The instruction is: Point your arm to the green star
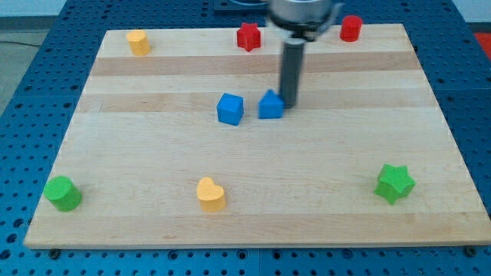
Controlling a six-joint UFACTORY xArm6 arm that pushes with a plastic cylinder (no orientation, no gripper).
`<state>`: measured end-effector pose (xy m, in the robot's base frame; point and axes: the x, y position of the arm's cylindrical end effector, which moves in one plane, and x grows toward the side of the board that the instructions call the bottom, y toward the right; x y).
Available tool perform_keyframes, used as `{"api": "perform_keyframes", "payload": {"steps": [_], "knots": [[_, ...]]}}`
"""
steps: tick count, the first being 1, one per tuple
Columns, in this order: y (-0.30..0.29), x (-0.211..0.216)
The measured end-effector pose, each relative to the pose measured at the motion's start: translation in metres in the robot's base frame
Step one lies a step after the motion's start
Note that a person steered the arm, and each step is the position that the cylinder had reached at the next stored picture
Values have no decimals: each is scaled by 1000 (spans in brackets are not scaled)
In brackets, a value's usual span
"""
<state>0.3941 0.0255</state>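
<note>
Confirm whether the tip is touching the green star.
No: my tip sits beside a blue block mid-board, far from the green star.

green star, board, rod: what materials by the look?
Green star: probably painted wood or plastic; uniform matte green, no grain visible. Board: wood, pale joined planks with visible grain bands, satin finish. Rod ending in my tip, beside a blue block: dark, likely metal or plastic, faint sheen.
</note>
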Motion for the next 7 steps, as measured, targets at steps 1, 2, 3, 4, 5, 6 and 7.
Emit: {"api": "perform_keyframes", "payload": {"steps": [1, 2, 3, 4, 5, 6, 7], "knots": [[-6, -1], [-4, -1], [-3, -1], [-2, -1], [1, 4], [6, 22], [0, 64]]}}
